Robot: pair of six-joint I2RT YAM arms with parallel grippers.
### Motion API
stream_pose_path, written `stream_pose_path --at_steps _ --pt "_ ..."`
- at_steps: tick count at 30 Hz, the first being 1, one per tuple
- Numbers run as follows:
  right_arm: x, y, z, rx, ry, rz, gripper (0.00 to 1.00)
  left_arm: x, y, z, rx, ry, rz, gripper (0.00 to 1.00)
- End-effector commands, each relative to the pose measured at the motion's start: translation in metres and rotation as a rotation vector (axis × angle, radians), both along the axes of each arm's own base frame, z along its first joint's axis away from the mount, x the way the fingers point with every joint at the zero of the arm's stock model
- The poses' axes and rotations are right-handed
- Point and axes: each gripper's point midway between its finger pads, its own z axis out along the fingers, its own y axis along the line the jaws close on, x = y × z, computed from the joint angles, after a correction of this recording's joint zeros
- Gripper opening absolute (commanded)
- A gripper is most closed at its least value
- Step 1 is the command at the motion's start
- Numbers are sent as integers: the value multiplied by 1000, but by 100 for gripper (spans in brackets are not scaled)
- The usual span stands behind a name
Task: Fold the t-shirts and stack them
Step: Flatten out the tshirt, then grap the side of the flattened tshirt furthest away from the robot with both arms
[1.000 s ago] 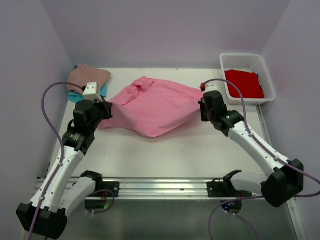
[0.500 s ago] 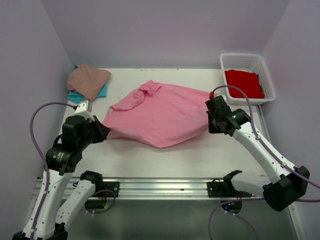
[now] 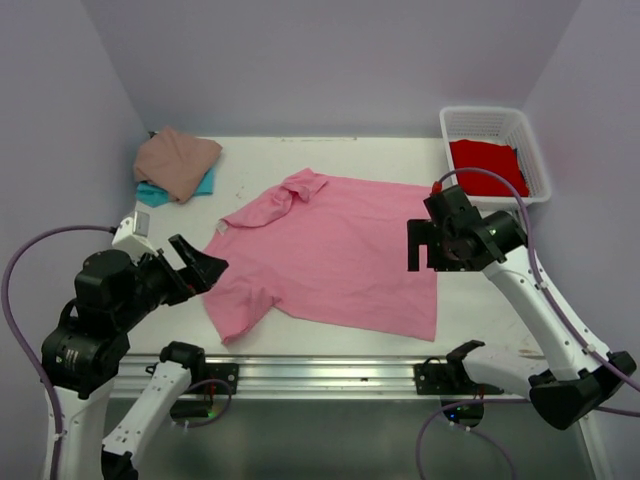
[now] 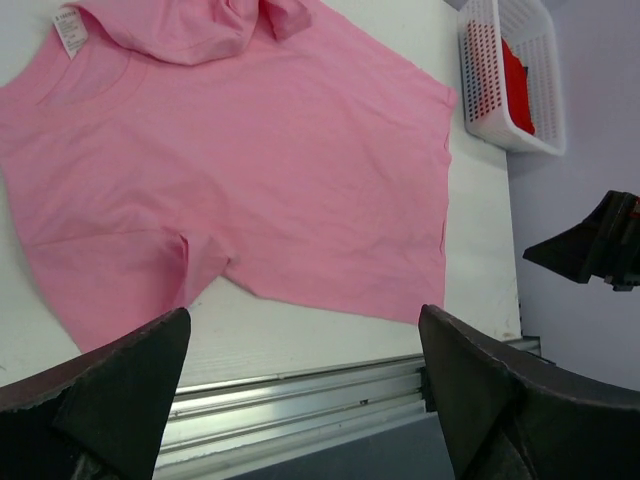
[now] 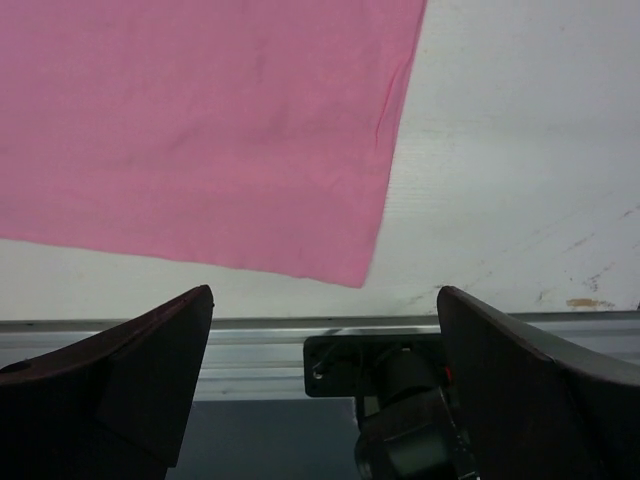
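While both my pincers hang wide open with nothing in them, the bright pink t-shirt (image 3: 330, 250) lies spread almost flat on the white table (image 3: 350, 160), to the left of the white lattice basket (image 3: 480, 112) and nearer my bases than it. The shirt's hem is the edge closest to the basket. Its collar, with a small white label showing, points away from the basket. The sleeve on the far side is crumpled over onto the shoulder, and the near sleeve lies flat.

A red t-shirt (image 3: 487, 165) rests inside the basket. In the far corner opposite the basket, a dusty tan-pink t-shirt (image 3: 175, 160) sits on top of a teal t-shirt (image 3: 205, 185), which peeks out at its edges.

My right gripper (image 3: 425, 240) hovers just on the near side of the basket, above the hem side of the pink shirt, with its jaws spread and clear of the cloth. My left gripper (image 3: 200, 262) is well apart from the basket, past the collar end of the pink shirt, with its jaws also fully parted and off the fabric. A metal rail (image 3: 330, 370) runs along the table edge nearest my bases.
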Motion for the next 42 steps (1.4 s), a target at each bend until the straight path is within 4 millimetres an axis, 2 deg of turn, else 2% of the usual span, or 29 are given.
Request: stream_pose_path --at_steps 1,2,3,5,6,9,10,11,13,14,15,16,17,18,19,20,22,23,24,25,26,27,28,30,31,37,39,40,42 --pt "5 -2 7 -19 -16 -6 99 -6 1 10 -4 -9 -6 100" --pt "8 -1 7 -19 -23 -9 99 -3 2 8 3 -16 3 100" --pt "10 -3 3 -32 -25 -13 99 2 3 -4 18 2 1 100" --pt "20 1 0 -23 -62 -20 99 15 8 -14 62 -30 12 100" --pt "23 -1 -5 -38 -66 -27 99 22 8 -39 86 13 11 100" --pt "43 4 -8 -27 -145 -33 99 50 5 -76 144 18 -32 100" --pt "49 5 -7 -25 -166 -40 99 63 0 -76 141 -12 -47 100" --pt "54 5 -13 -26 -172 -46 99 71 -1 -89 146 9 -55 100" --pt "72 6 -12 -3 -218 -78 99 94 -7 -101 162 8 -83 100" --pt "80 4 -14 -2 -232 -96 97 110 -12 -93 153 -46 -91 100" --pt "95 1 -21 -5 -243 -129 61 124 -17 -103 156 -27 -117 97" --pt "101 -3 -25 -12 -239 -149 15 140 -22 -96 159 -84 -134 93" --pt "109 -7 -27 -5 -239 -191 0 151 -25 -91 157 -97 -145 85" --pt "119 -10 -30 -6 -237 -208 0 164 -30 -106 170 -59 -179 68" --pt "127 -6 -44 -13 -195 -200 0 176 -41 -100 151 -103 -221 57" --pt "140 -7 -41 -1 -200 -221 0 190 -45 -115 158 -60 -243 30" --pt "157 -3 -60 -1 -152 -227 0 206 -56 -121 157 -64 -290 7" --pt "171 -1 -56 7 -172 -236 0 217 -59 -120 169 -69 -289 0" --pt "178 2 -59 9 -165 -237 0 229 -61 -137 180 -40 -294 0" --pt "186 4 -79 -5 -115 -238 0 235 -63 -142 179 -35 -297 0" --pt "198 8 -76 12 -122 -237 0 244 -65 -141 177 -40 -298 0" --pt "205 10 -83 16 -107 -235 0 253 -67 -151 174 -27 -296 0" --pt "210 12 -99 6 -70 -230 0 259 -69 -149 168 -37 -295 0" --pt "226 15 -103 14 -67 -229 0 267 -73 -156 150 -29 -296 0" --pt "237 14 -111 15 -55 -235 0 274 -76 -149 140 -60 -299 0" --pt "257 13 -130 30 2 -223 0 296 -89 -156 170 -70 -337 0" --pt "261 12 -133 42 8 -224 0 306 -85 -170 235 -64 -325 0" --pt "261 13 -133 48 10 -221 0 312 -90 -167 248 -81 -334 0" --pt "260 13 -135 55 14 -221 0 320 -96 -181 284 -71 -355 0"
